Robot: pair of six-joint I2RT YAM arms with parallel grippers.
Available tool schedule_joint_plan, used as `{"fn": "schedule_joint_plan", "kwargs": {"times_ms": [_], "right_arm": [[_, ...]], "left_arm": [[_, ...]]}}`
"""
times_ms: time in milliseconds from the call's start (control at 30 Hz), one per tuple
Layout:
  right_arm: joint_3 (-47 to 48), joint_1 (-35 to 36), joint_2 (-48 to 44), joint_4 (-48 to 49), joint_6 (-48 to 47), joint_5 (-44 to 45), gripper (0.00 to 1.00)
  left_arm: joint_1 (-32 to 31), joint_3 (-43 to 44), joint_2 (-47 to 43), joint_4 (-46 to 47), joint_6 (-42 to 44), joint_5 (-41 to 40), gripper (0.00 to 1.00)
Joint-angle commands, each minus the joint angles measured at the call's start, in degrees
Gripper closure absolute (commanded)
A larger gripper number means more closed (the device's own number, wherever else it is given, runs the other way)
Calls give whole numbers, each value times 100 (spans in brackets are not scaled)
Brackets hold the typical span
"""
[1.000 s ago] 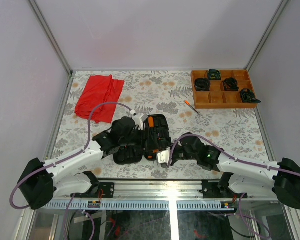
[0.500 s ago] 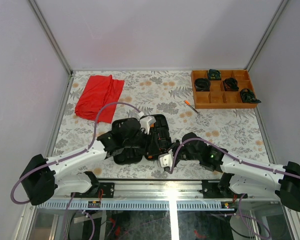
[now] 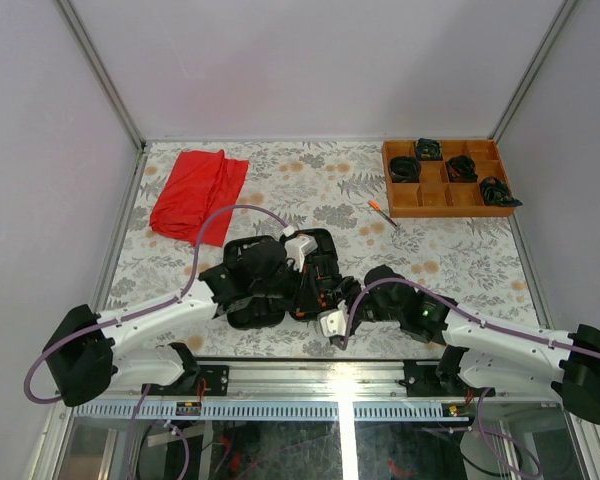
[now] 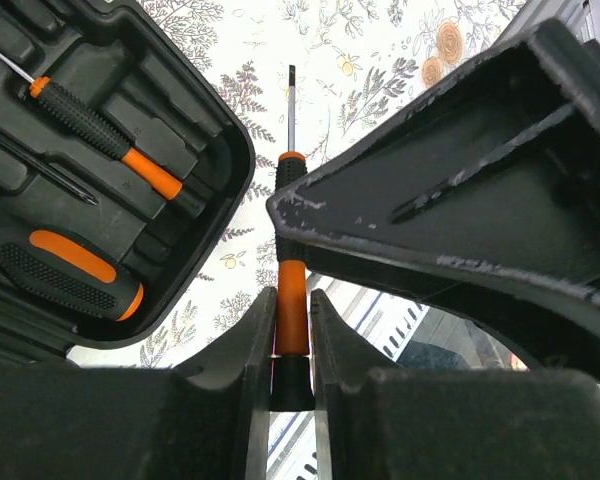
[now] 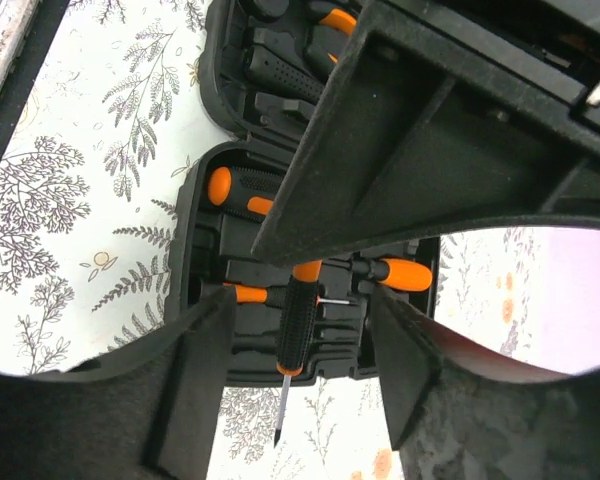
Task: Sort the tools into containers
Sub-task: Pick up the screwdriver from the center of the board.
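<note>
- handling: thin screwdriver with an orange-and-black handle (image 4: 291, 290) judged light and rigid. the slim steel shaft would likely pivot or slip if taken there, so the ribbed black section of the handle, gripped squarely across its width, is the better hold.
- left gripper (image 4: 291, 325): fingers (image 4: 252, 345) pressed together on the orange waist of that handle. the butt end sits towards the wrist and the shaft points straight out beyond the fingertips, over the floral tabletop (image 4: 360, 60).
- right gripper (image 5: 298, 300): jaws spread wide, one finger either side of the same screwdriver with a gap on both sides. no contact visible; it holds nothing.
- position: the screwdriver hangs clear of the table, just beside the rounded rim of the open black rectangular plastic tool case (image 4: 242, 190). the case lies to the left of the left fingers and directly beyond the right fingers.
- appearance: orange collar, black ribbed grip, orange waist, black butt cap, then a narrow bright shaft with a dark tip. no damage seen.
- case contents: a similar slim screwdriver (image 4: 110, 145) and a thicker orange-and-black tool handle (image 4: 70, 265) sit in moulded slots.
- outstanding: a small orange-handled screwdriver (image 3: 382, 213) lies on the table, well apart, beyond and to the right of the right gripper. judged unsorted.
- risk: the slots look narrow, so a tilted release may leave the tool proud of its slot.
</note>
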Motion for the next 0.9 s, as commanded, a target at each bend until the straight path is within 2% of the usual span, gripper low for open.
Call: {"fn": "schedule_joint_plan", "kwargs": {"times_ms": [0,67,233,367,533,667,767,867], "right_arm": [[294,34,-347,-84,238,-105,30],[268,39,-535,-23,452,-46,26],[-134,34,-1046,775,1603,495,25],[-481,34,-1476,1566,3033,1274,23],[-607,35,-1809,2022,4978,2124,23],[-421,34,-1730,1779,6513,2917,27],[-46,35,-1524,1040,7515,3471,29],[478,34,-1220,218,8106,3712,27]], "left_arm": [[-31,200,-184,16,108,-196,100],[-28,187,-238,-4,94,-285,100],[-22,139,-438,-94,32,-662,100],[-22,111,-599,-123,-20,-1019,100],[-26,116,-807,-179,-97,-1487,100],[-23,31,-1083,-95,-163,-1793,100],[-22,-22,-1347,-65,-205,-2069,100],[-22,-87,-1616,-51,-232,-2384,100]]}}
